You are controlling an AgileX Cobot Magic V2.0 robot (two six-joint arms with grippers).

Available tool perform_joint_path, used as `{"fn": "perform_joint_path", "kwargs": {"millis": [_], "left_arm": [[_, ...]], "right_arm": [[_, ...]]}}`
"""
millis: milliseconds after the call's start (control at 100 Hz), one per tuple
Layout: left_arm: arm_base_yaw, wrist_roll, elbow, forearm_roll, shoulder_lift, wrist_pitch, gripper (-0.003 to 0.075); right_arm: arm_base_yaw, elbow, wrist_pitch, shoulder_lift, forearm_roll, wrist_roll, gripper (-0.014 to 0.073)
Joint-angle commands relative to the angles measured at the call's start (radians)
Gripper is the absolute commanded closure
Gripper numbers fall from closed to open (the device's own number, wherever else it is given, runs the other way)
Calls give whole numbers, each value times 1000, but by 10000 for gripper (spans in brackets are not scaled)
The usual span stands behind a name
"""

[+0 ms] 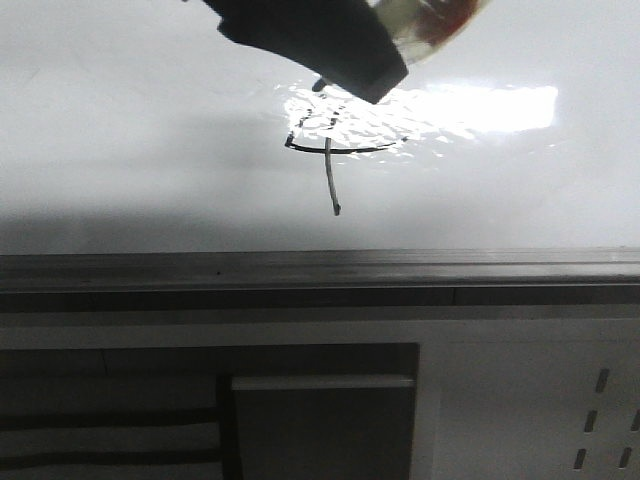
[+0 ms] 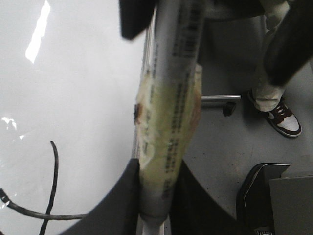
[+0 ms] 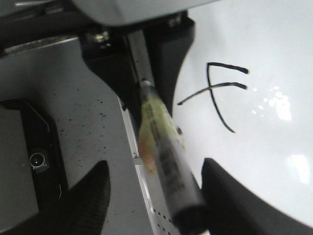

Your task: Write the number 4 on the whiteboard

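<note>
On the glossy white whiteboard (image 1: 120, 120), our left gripper clamps a slim, stiff, tape-wrapped marker (image 3: 164, 147) mid-barrel; right is open around it.

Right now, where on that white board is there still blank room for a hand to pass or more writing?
The whiteboard is bare to the left of the number 4 and below it, down to the grey edge rail. The right side is also unmarked, though glare covers part of it. It is crowded just above the figure, where a dark gripper hangs.
</note>
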Motion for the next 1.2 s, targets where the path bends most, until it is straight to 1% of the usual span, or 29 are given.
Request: {"fn": "perform_joint_path", "kwargs": {"millis": [0,60,130,190,260,320,390,440,530,610,710,780,900,1010,1190], "left_arm": [[21,-33,-33,-28,-36,-44,741],[50,-80,-33,-21,-46,-44,741],[91,-175,-33,16,-69,-44,741],[127,-284,-33,74,-102,-42,741],[173,-448,-33,166,-148,-34,741],[213,-601,-24,251,-189,-19,741],[253,-745,10,357,-247,-14,741],[280,-828,46,424,-290,-23,741],[332,-955,127,476,-368,-70,741],[378,-1007,206,487,-428,-121,741],[441,-1022,317,487,-477,-198,741],[481,-1046,383,487,-489,-246,741],[538,-1046,471,457,-480,-349,741],[563,-1046,492,445,-449,-407,741],[563,-1046,492,433,-389,-483,741]], "right_arm": [[-3,-49,-33,-62,-93,142,210],[-7,-49,-35,-97,-188,248,210],[-20,-49,-32,-139,-284,398,210],[-35,-49,-31,-174,-364,538,210],[-44,-41,-25,-215,-405,627,210],[-46,-24,-24,-250,-407,632,210],[-46,2,-25,-284,-407,632,210],[-46,22,-25,-301,-407,632,210],[-46,59,-30,-323,-407,632,210],[-46,84,-34,-326,-407,633,210],[-46,110,-58,-326,-407,658,210],[-46,126,-78,-326,-407,661,210],[-46,148,-103,-326,-407,661,210],[-46,162,-119,-326,-407,661,210],[-46,162,-123,-326,-407,661,210]]}}
